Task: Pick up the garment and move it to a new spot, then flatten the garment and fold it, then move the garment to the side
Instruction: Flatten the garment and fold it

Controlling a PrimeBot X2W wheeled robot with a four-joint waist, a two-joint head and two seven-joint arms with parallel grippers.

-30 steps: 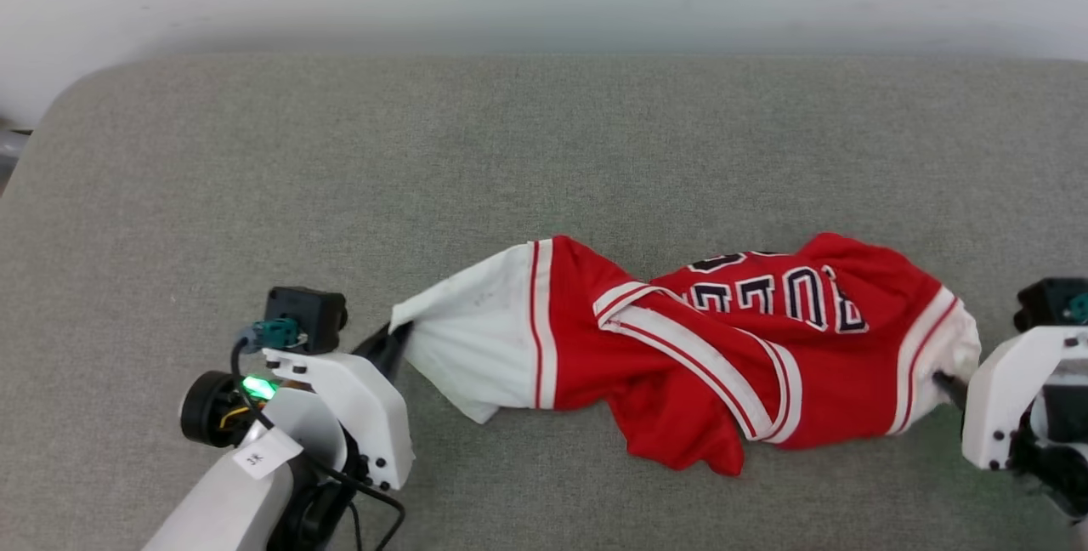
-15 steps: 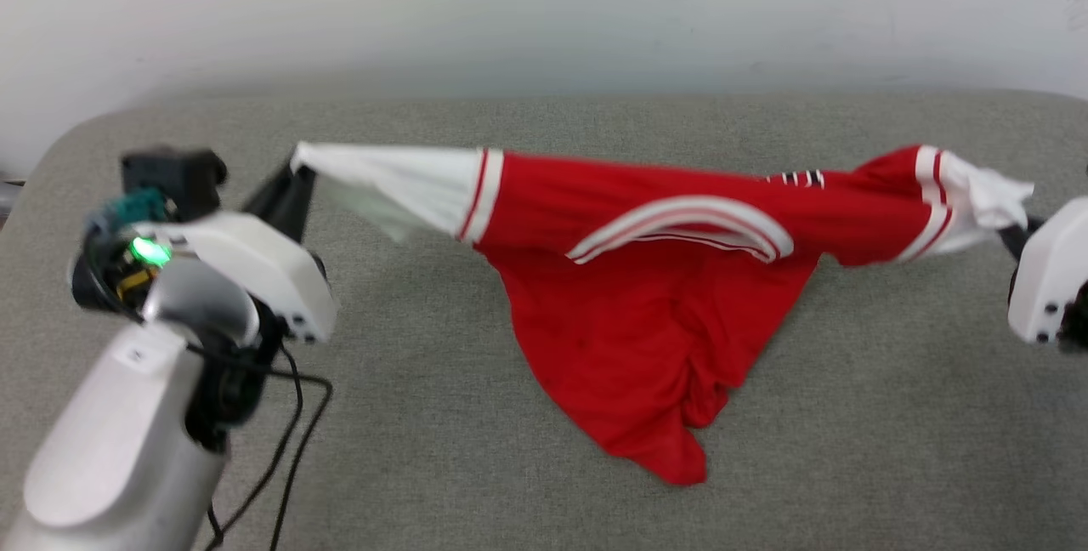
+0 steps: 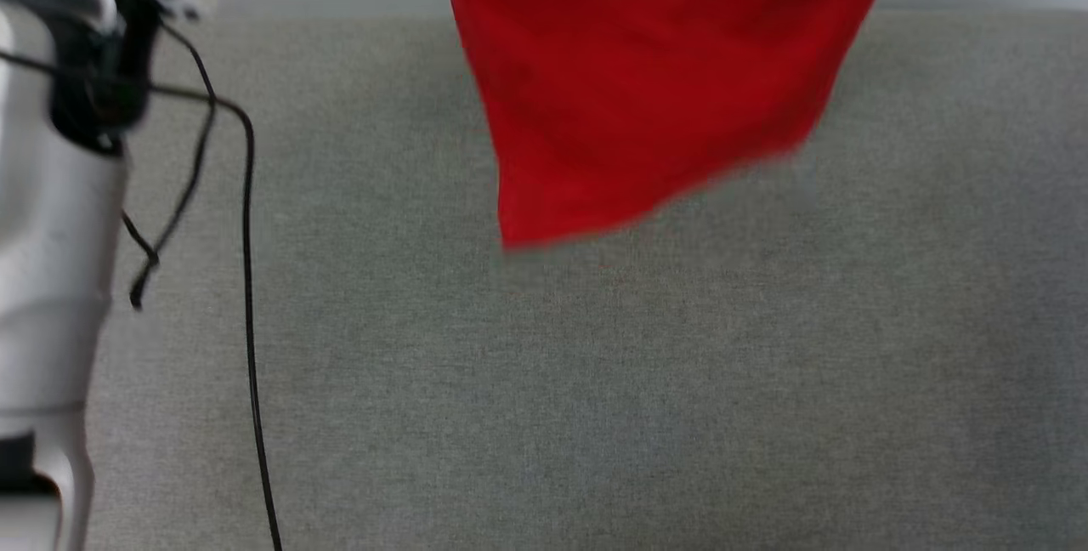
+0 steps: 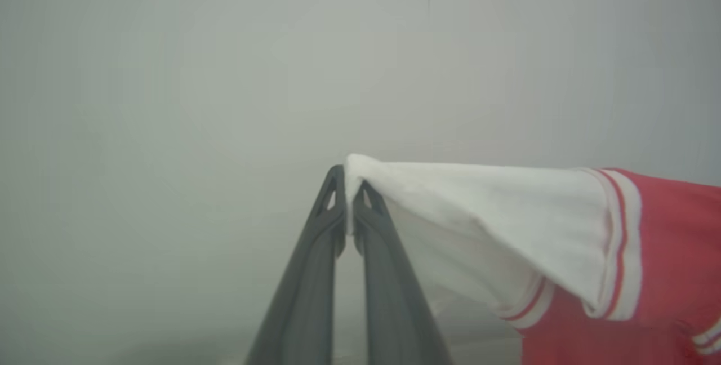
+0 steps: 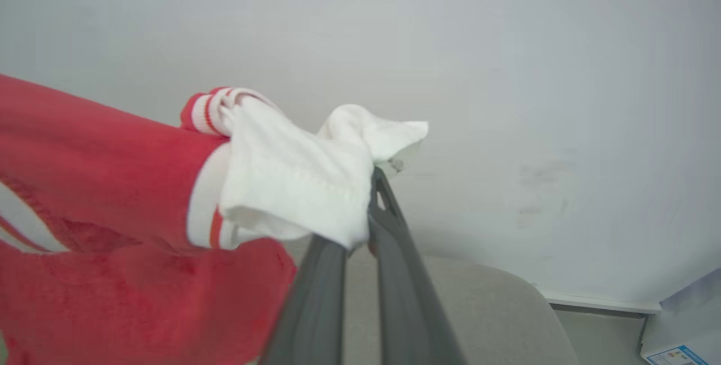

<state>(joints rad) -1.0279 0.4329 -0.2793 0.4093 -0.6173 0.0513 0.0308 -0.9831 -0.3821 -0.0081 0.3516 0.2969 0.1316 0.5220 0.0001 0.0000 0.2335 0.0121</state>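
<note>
Garment (image 3: 646, 92) | top cropped at head view's edge | hem blurred

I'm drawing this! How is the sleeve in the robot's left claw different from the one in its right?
The left sleeve is stretched smooth; the right sleeve is bunched up. The left gripper pinches just its sleeve's edge; the other flops over the right gripper. Both sleeves are white with red stripes.

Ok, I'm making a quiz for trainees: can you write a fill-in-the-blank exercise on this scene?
1. The left gripper is shut on a ____ sleeve of the garment.
2. The right gripper is shut on the garment's other ____.
3. The garment's body, hanging over the grey surface, is ____.
Missing words: white; sleeve; red.
</note>
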